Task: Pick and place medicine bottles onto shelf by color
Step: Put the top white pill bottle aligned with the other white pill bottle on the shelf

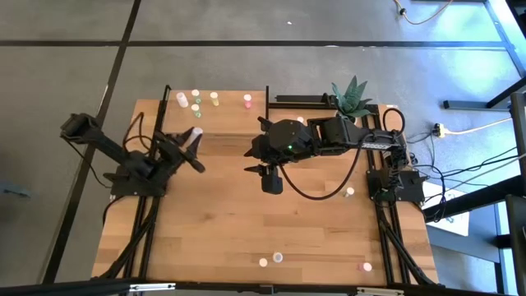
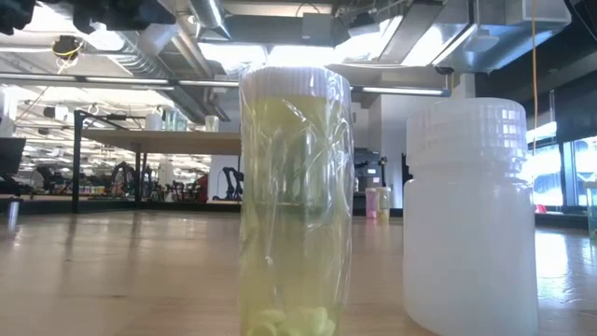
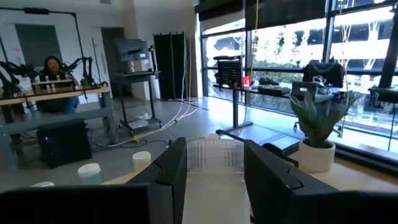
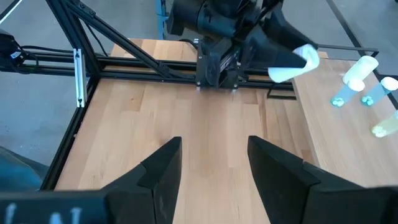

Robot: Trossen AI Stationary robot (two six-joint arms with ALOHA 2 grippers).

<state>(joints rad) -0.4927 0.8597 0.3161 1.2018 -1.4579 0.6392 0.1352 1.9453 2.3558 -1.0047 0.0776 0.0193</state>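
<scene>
Left gripper (image 3: 214,180) has a white-capped bottle (image 3: 214,163) pinched between its fingers (image 3: 171,177), held up just short of the shelf (image 1: 222,115). In the right wrist view that same bottle (image 4: 297,62) pokes sideways out of the left arm's jaws. Ahead of it, more bottles (image 1: 196,99) stand on the shelf. Right gripper (image 4: 211,171) hangs over bare wooden tabletop (image 4: 211,124), jaws partly open, nothing between them. Down low, a greenish bottle (image 2: 296,201) and a white bottle (image 2: 471,219) loom close; which ones they are, hard to say. Beyond the left gripper: a potted plant (image 3: 316,127), big windows, a person (image 3: 53,68) at a desk.
</scene>
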